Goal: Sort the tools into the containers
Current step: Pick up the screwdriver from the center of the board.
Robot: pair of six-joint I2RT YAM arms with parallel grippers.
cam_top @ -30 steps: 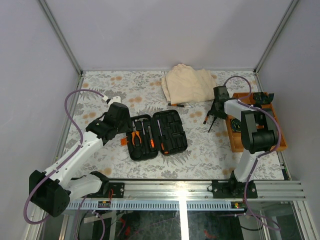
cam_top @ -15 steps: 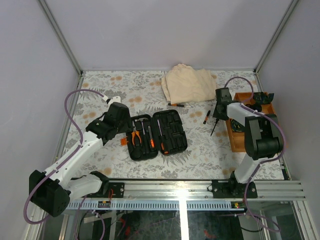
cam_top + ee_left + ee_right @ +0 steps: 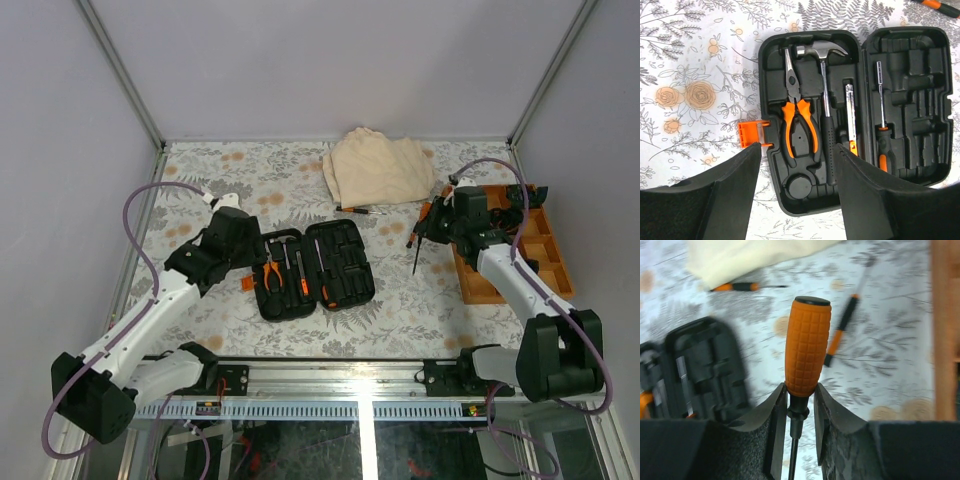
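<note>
The black tool case (image 3: pixel 315 268) lies open mid-table. In the left wrist view its left half (image 3: pixel 775 90) holds orange-handled pliers (image 3: pixel 799 120), a hammer (image 3: pixel 825 100) and a metal-shafted tool (image 3: pixel 851 115). Its right half holds a screwdriver (image 3: pixel 881 135). My left gripper (image 3: pixel 797 147) is open and empty above the case's far-left end by the orange latch (image 3: pixel 751 134). My right gripper (image 3: pixel 799 405) is shut on an orange-handled screwdriver (image 3: pixel 807 345), held above the table right of the case (image 3: pixel 418 250). Two more screwdrivers (image 3: pixel 740 286) (image 3: pixel 842 330) lie on the table.
A beige folded cloth (image 3: pixel 378 168) lies at the back. A wooden compartment tray (image 3: pixel 540 240) stands at the right edge, its side showing in the right wrist view (image 3: pixel 942 330). Metal frame rails border the floral table.
My right arm has lowered its elbow and swung out to the right, and has picked up the orange-handled screwdriver. My left arm has shifted only slightly by the case.
</note>
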